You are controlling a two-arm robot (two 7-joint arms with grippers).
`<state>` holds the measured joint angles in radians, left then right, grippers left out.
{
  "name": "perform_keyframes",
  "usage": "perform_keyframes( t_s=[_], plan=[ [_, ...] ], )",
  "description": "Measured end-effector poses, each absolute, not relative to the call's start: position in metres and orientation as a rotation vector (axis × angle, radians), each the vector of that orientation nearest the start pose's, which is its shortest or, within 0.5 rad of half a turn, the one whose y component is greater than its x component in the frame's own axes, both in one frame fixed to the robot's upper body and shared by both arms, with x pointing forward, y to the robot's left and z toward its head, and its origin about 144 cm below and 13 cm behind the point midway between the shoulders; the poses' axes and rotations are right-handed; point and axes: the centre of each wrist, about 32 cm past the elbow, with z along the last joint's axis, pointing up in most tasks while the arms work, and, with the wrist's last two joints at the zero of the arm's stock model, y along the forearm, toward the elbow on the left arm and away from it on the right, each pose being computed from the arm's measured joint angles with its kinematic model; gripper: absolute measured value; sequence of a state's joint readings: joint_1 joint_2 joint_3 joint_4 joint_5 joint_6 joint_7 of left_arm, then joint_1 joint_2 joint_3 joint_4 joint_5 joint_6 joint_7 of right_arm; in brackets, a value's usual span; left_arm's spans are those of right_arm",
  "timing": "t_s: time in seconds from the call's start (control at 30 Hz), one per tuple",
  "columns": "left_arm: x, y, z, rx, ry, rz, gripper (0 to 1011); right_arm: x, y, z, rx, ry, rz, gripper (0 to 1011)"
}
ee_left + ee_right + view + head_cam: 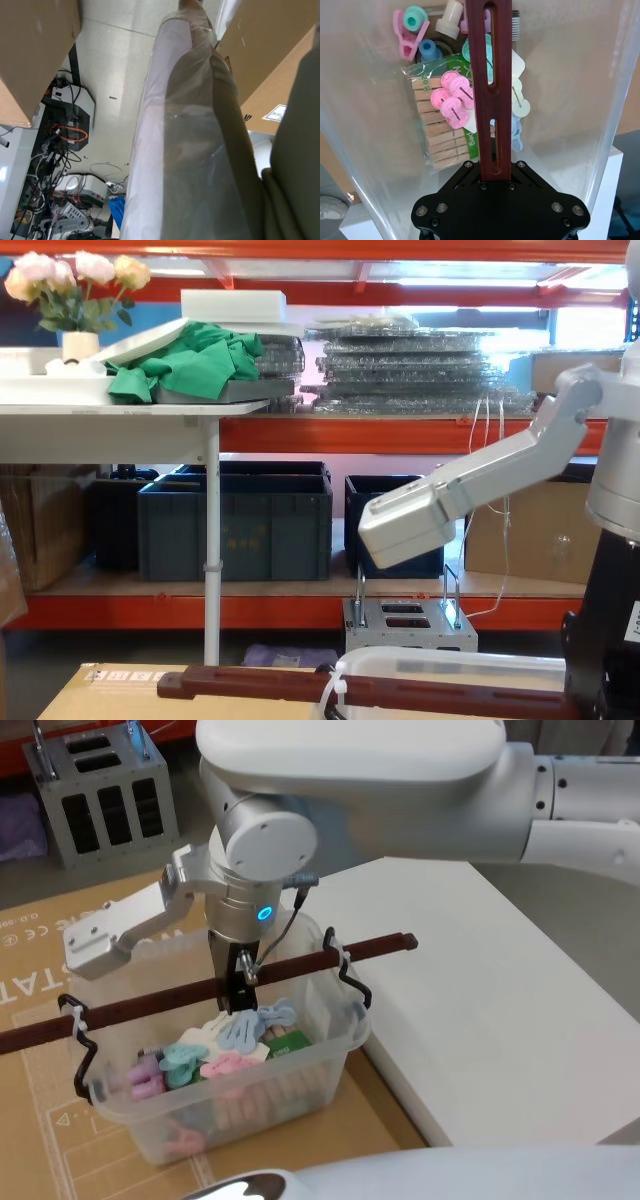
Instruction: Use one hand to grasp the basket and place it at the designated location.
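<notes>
Right claw (240, 982) shut tight on the bar (150, 1003) mid-span. Basket (322, 1072) directly below it, pegs (437, 142) inside, with a white block (500, 1010) just off to its right.

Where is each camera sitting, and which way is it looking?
Head view: up on the head, looking down at the basket; the right claw grips its handle.
Chest view: low down, looking forward at shelves and blue crates; the right arm crosses.
Left wrist view: on the left wrist, facing the floor and cables.
Right wrist view: on the right wrist, looking past its claw into the basket at clothes pegs.
Shared: head, chest and right wrist views all show the handle.
</notes>
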<state>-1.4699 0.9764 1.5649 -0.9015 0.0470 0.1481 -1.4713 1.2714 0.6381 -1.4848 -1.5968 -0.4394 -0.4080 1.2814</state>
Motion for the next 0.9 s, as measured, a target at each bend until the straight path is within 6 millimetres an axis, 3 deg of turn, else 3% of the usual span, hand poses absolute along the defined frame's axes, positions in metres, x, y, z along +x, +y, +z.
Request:
perform_keyframes(
  t_s=[0.13,0.43,0.67,0.9],
  plan=[
    [0.616,0.497,1.394,1.629,0.169,0.176,0,0.548,-0.139,1.345,-1.299,-1.231,0.910,0],
    [0.616,0.497,1.394,1.629,0.169,0.176,0,0.548,-0.153,1.375,-1.269,-1.228,0.856,0],
    [0.616,0.497,1.394,1.629,0.169,0.176,0,0.549,-0.159,1.382,-1.270,-1.223,0.836,0],
    [0.616,0.497,1.394,1.629,0.169,0.176,0,0.557,-0.180,1.399,-1.331,-1.156,0.745,0]
  ],
)
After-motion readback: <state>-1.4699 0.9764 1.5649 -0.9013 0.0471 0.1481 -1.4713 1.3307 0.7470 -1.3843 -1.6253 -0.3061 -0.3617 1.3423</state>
